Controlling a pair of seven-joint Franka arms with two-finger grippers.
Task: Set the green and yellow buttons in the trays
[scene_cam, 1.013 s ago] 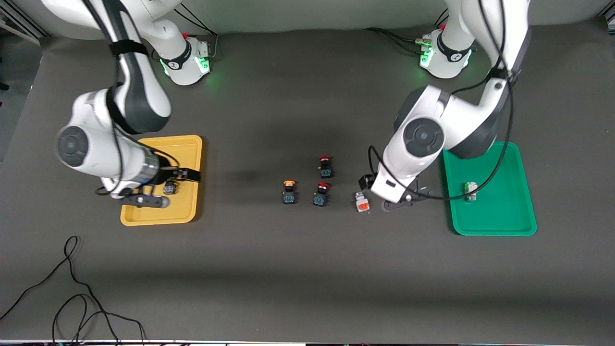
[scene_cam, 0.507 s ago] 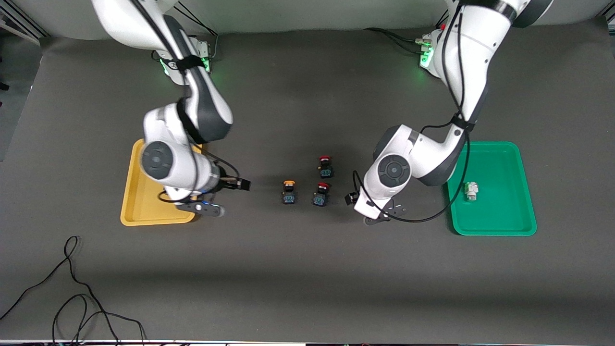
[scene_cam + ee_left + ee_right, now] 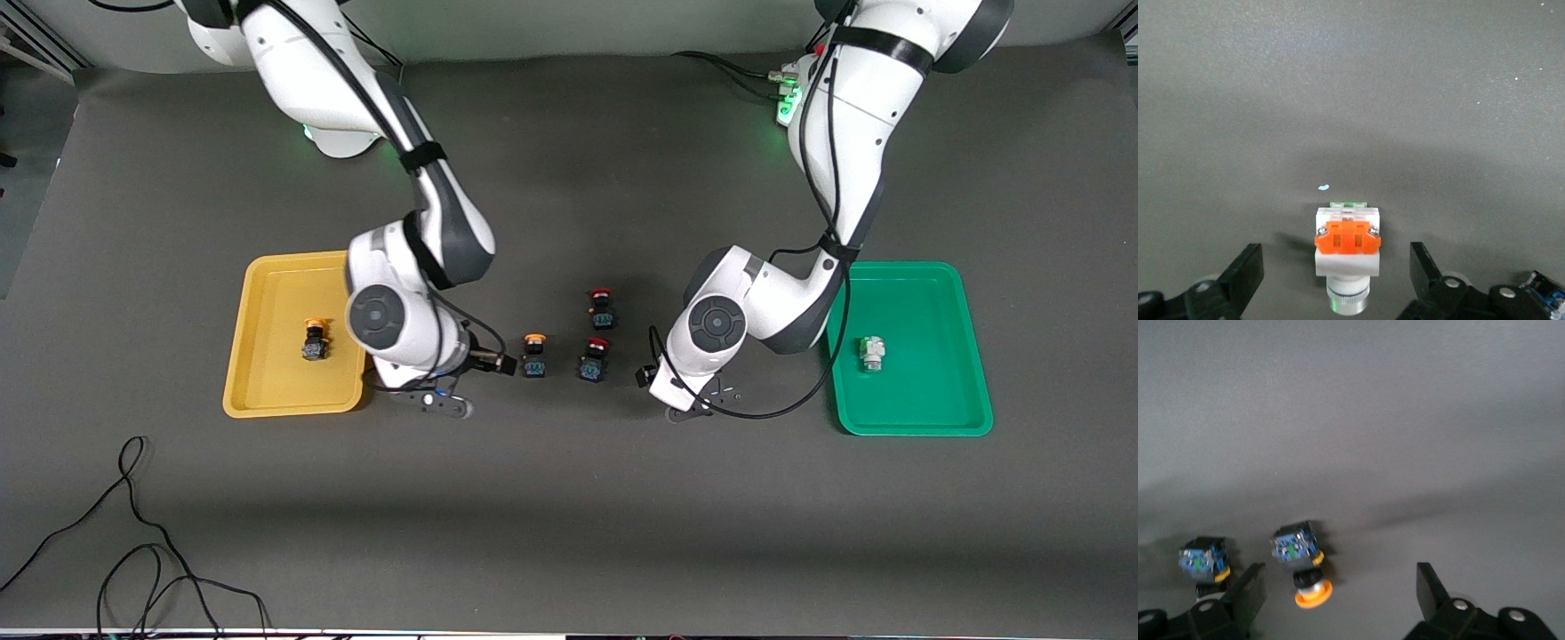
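White switch, orange mark (image 3: 1345, 248): on the table (image 3: 569, 516), between the spread fingers of the left gripper (image 3: 1338, 280), untouched.
Yellow-capped switch (image 3: 1301, 563): on the table, between the spread fingers of the right gripper (image 3: 1341, 597), nearer one finger (image 3: 1248, 590), no contact visible.
Second yellow-capped switch (image 3: 314, 340): in the yellow tray (image 3: 267, 404), toward the right arm's end from its gripper.
White switch (image 3: 872, 353): in the green tray (image 3: 925, 418).
Red-capped switches (image 3: 596, 358): two, between both grippers.
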